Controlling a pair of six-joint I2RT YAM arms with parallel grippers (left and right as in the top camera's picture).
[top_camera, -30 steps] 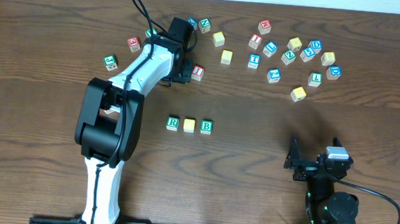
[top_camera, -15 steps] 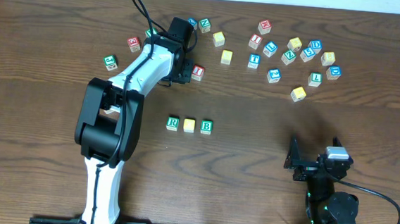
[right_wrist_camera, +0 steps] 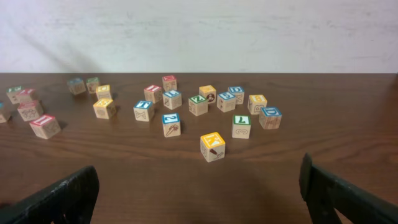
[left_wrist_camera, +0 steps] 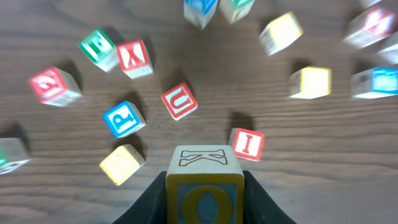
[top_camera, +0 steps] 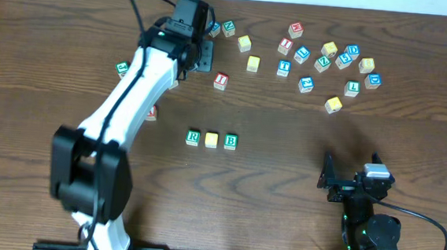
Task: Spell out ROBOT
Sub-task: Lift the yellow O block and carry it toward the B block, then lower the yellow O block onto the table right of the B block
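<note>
Three placed, fourth gripped

Overhead: finds left claw point(top_camera: 196, 58) far out, with green-lettered wooden R cube point(top_camera: 192, 138), plain yellow-faced wooden cube point(top_camera: 211, 140) and green-lettered wooden B cube point(top_camera: 230, 141) rowed well behind it. Left wrist: pinches yellow-O wooden cube point(left_wrist_camera: 204, 186) narrowly. Right wrist: spreads right claw point(right_wrist_camera: 199, 196) wide, empty.

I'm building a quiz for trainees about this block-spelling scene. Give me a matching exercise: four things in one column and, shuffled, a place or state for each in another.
Things:
1. R cube
2. B cube
3. O cube
4. right pincer

Places or states:
a. open, holding nothing
b. just right of the middle yellow cube, overhead view
c. clamped in the left pincer
d. just left of the middle yellow cube, overhead view

Pairs: 1-d, 2-b, 3-c, 4-a
</note>
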